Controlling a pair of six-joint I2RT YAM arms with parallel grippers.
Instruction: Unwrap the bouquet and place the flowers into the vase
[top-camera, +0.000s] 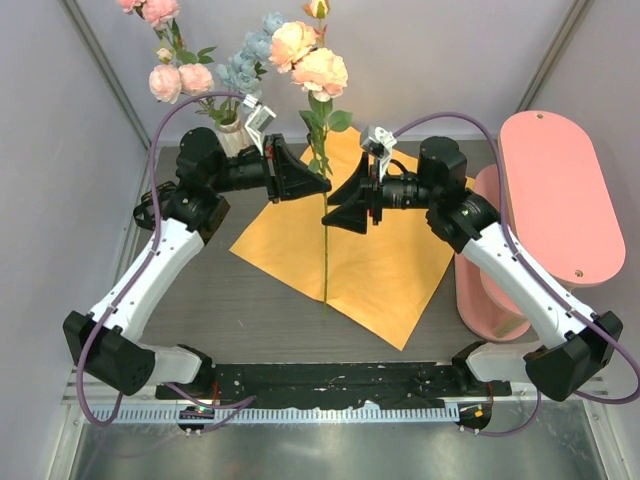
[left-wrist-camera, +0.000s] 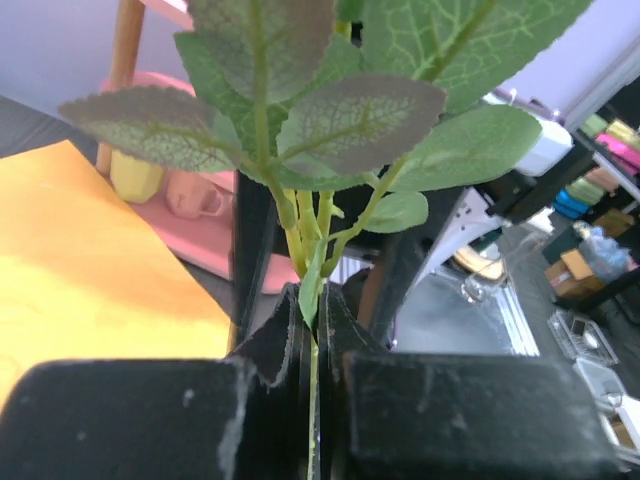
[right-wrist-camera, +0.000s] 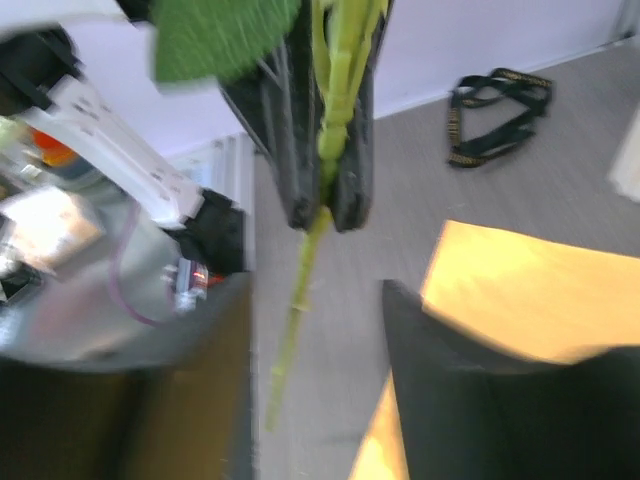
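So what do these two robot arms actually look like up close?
Both match: the left arm and right arm have white shells between chunky black joints. A purple cable loops from each base toward the wrist. The left gripper and right gripper each have two black wedge-shaped fingers, with a small white camera mounted behind them.

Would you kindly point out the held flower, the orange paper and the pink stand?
flower (top-camera: 325, 262): top view, bare stem.
orange paper (top-camera: 395, 285): top view, flat middle.
pink stand (top-camera: 555, 190): top view, upper shelf.
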